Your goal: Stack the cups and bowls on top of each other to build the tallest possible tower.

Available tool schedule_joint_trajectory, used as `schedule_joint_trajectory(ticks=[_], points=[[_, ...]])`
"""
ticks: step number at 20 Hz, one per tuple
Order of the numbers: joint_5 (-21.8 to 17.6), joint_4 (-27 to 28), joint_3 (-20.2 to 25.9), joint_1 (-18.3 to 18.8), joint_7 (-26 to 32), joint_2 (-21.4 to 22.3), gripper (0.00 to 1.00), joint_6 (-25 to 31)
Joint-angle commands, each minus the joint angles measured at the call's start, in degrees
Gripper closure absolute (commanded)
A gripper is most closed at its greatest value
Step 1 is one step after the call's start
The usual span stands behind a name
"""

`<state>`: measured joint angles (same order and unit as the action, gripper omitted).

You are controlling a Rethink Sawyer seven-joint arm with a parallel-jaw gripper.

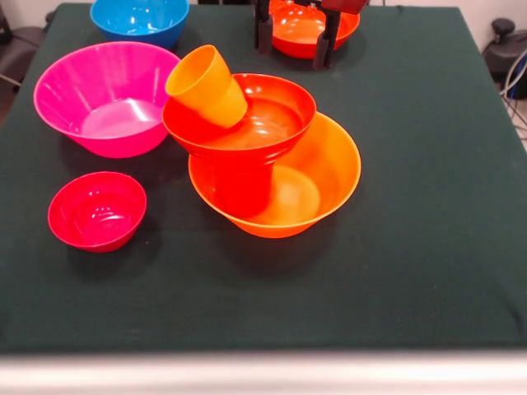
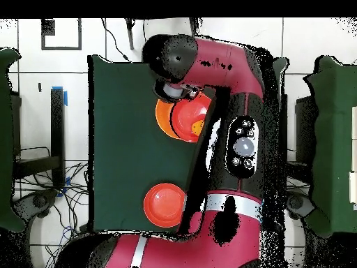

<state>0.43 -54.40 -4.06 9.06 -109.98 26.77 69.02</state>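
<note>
Front view, dark green table (image 1: 428,247), pale floor (image 2: 42,77)

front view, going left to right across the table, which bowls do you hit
crimson bowl → pink bowl → blue bowl → red-orange bowl under the pincer; the tilted tower's pieces overlap, so left out.

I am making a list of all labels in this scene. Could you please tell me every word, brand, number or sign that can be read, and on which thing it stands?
No readable text in either view.
Bowls, orange cup and green table cover: plain, no print.
Robot arm: round buttons on a dark panel in the overhead view, their markings too small to read.
</note>
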Motion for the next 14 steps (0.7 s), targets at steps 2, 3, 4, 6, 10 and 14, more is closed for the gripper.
schedule_joint_trajectory(ticks=[2,3,4,6,10,14], points=[[-1.02,-2.85,2.07,-1.21,-7.23,-3.32,0.0,-2.72],[-1.12,-2.46,1.98,-1.29,-7.34,-3.47,0.0,-2.44],[-1.28,-1.91,1.79,-1.4,-7.46,-3.57,0.0,-1.87],[-1.23,-2.96,1.77,-1.24,-7.35,-3.11,0.0,-2.99],[-1.14,-4.55,1.69,-1.13,-7.19,-2.16,0.0,-4.44],[-0.99,-5.49,2.09,-0.4,-5.58,-1.51,0.0,-4.76]])
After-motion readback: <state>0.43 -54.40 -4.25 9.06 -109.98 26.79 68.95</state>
